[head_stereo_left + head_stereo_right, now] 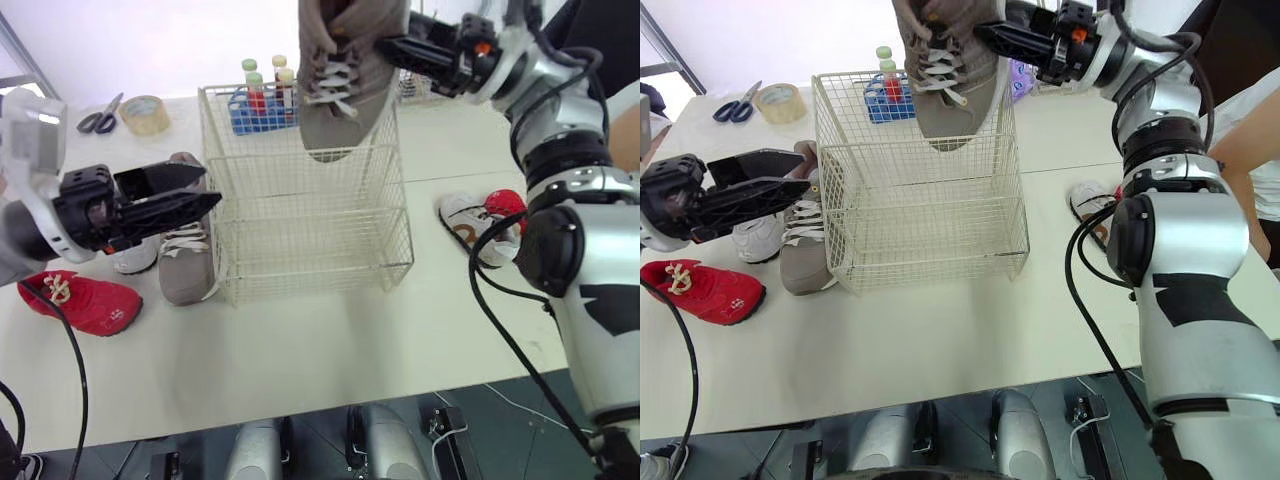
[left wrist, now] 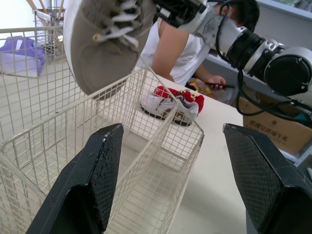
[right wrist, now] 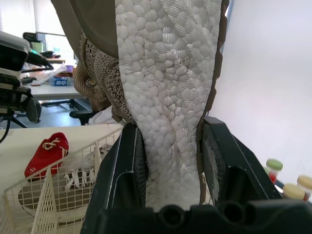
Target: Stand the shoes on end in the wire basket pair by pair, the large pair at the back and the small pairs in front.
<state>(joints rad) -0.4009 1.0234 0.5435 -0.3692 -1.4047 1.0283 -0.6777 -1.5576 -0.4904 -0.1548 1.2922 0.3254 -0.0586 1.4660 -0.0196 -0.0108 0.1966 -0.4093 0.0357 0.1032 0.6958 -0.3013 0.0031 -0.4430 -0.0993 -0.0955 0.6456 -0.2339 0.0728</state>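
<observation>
My right gripper (image 1: 392, 45) is shut on a large grey-brown shoe (image 1: 345, 75) with white laces, holding it toe-down above the back of the white wire basket (image 1: 300, 215); its white sole (image 3: 168, 97) sits between the fingers. My left gripper (image 1: 195, 190) stands open just left of the basket, above the matching grey shoe (image 1: 185, 265) lying on the table. A small red shoe (image 1: 85, 300) and a small white shoe (image 1: 135, 255) lie left of the basket. A white shoe (image 1: 470, 225) and a red shoe (image 1: 508, 205) lie to its right.
Behind the basket stands a blue rack of capped tubes (image 1: 262, 100). Scissors (image 1: 100, 115) and a tape roll (image 1: 146, 113) lie at the back left. A person (image 2: 180, 53) sits beyond the table on the right.
</observation>
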